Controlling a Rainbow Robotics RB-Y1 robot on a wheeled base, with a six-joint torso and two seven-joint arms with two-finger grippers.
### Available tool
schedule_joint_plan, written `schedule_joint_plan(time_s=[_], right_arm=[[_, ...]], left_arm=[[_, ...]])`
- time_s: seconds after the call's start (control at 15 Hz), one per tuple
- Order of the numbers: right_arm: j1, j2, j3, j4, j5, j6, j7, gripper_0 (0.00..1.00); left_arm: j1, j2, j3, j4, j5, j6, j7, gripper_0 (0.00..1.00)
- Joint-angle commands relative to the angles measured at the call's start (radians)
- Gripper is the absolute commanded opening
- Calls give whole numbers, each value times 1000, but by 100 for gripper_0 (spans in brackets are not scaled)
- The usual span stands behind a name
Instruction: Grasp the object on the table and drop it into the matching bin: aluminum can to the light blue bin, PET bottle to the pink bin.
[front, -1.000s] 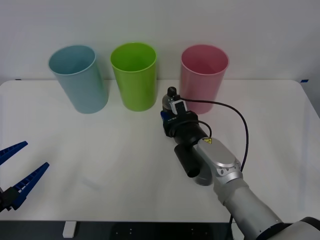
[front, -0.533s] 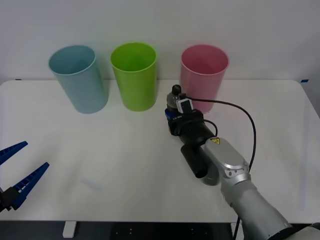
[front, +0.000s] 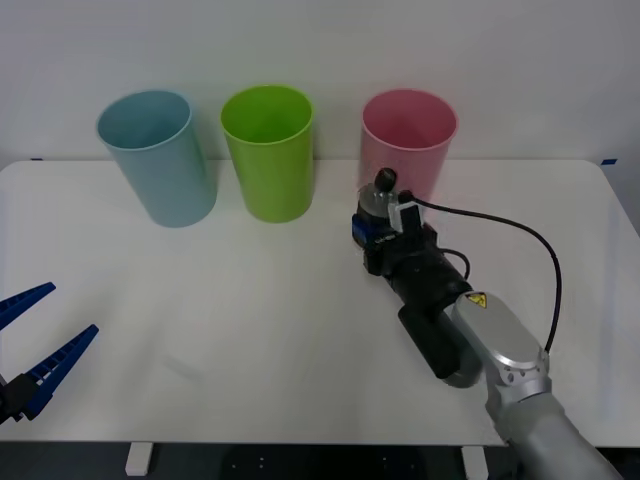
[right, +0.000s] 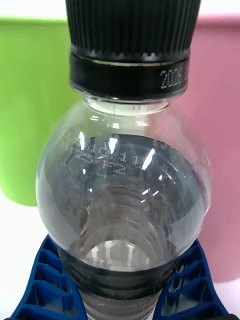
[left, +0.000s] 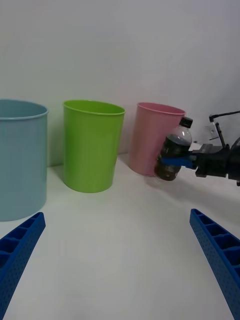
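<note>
The right tool (front: 372, 222) clamps the PET bottle (front: 380, 200), lifted off the counter (front: 250, 300) just before the pink bin (front: 409, 150). Risk: the bottle is below the rim and could strike the wall. Open room lies above. The left tool (front: 40, 345) idles, spread wide.

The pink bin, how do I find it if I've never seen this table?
Look at the white table: three tall cups stand in a row along its far edge. The pink bin is on the robot's right, past the lime green bin. It alone has the right gripper holding a bottle before it.
</note>
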Motion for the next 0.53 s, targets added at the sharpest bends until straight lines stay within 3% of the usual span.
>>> schedule_joint_plan(time_s=[0.07, 0.53], right_arm=[[42, -39, 1, -74, -13, -28, -75, 0], [211, -192, 20, -363, -37, -64, -279, 0]], left_arm=[[0, 0, 0, 0, 0, 0, 0, 100], [0, 0, 0, 0, 0, 0, 0, 100]])
